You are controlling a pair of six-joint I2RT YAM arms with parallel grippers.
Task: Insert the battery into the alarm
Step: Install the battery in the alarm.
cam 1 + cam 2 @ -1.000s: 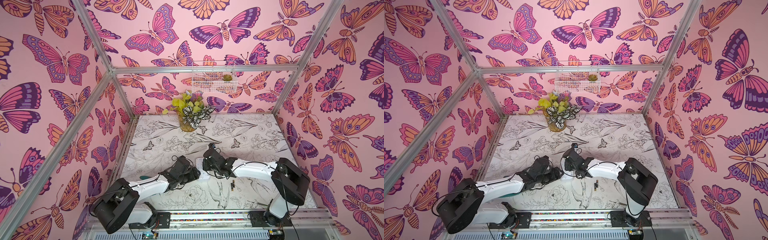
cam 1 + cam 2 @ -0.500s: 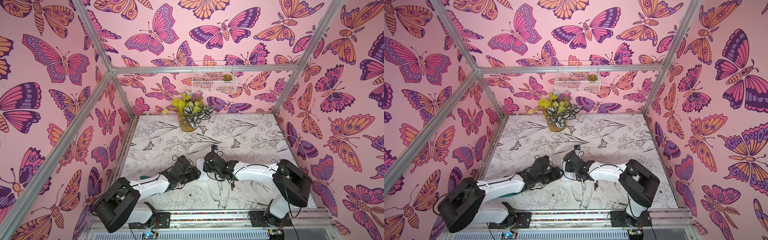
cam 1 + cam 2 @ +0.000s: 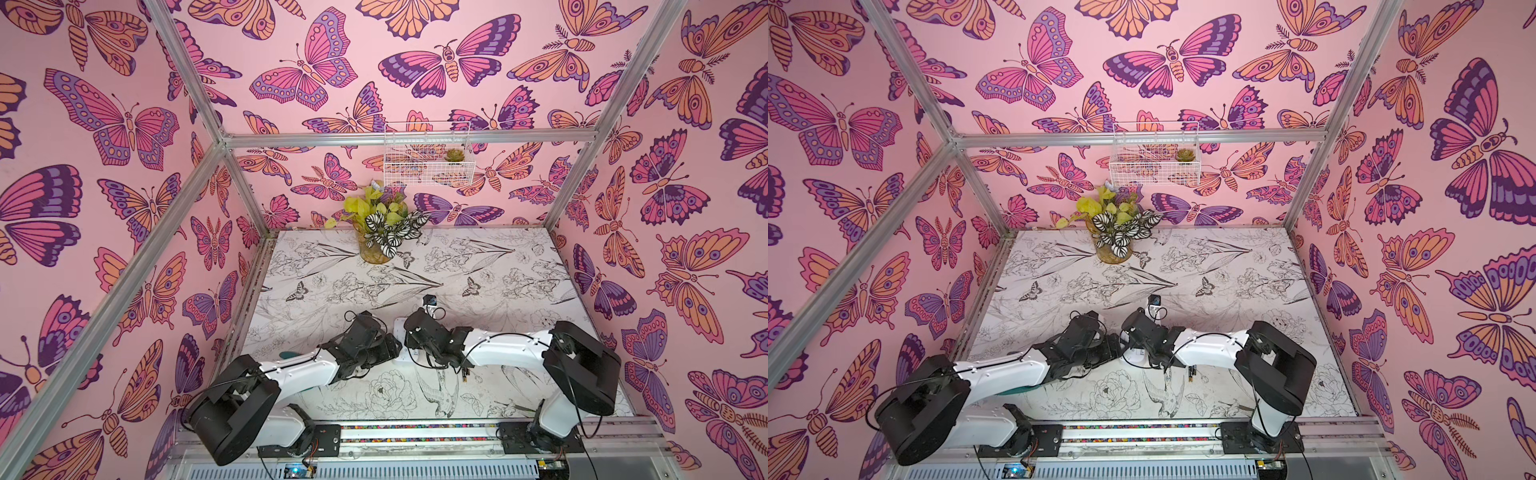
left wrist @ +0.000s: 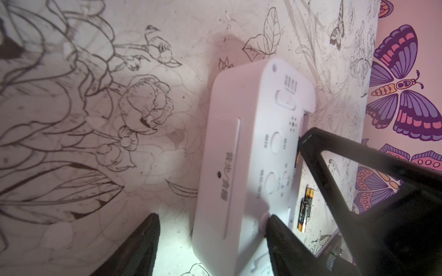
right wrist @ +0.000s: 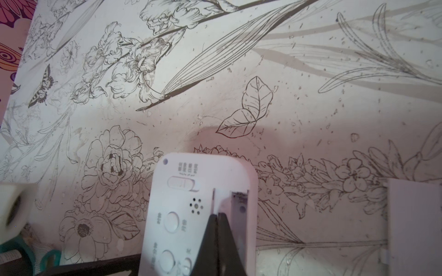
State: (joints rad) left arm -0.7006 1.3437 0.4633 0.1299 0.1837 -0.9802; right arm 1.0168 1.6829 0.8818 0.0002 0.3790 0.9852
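The white alarm (image 4: 241, 153) shows its back with round buttons and an open battery slot (image 5: 239, 198). It sits between the two arms in both top views (image 3: 399, 330) (image 3: 1134, 354). My left gripper (image 4: 211, 216) straddles one end of it. One finger (image 4: 284, 236) touches the back, while the other finger (image 4: 143, 239) stands off with a gap. My right gripper (image 5: 217, 215) is shut, and its tips press at the slot's edge. Two black-and-gold batteries (image 4: 305, 210) lie loose on the table beside the alarm (image 3: 465, 376). Something dark shows in the slot under the right fingertip.
A flat white panel (image 5: 413, 222) lies on the table close to the alarm. A teal object (image 3: 291, 355) sits under my left arm. A potted plant (image 3: 382, 232) stands at the back, with a wire basket (image 3: 428, 162) on the wall above it.
The right gripper has sunk lower onto the alarm's back and closed the last bit. The left arm and the alarm have stayed where they were.
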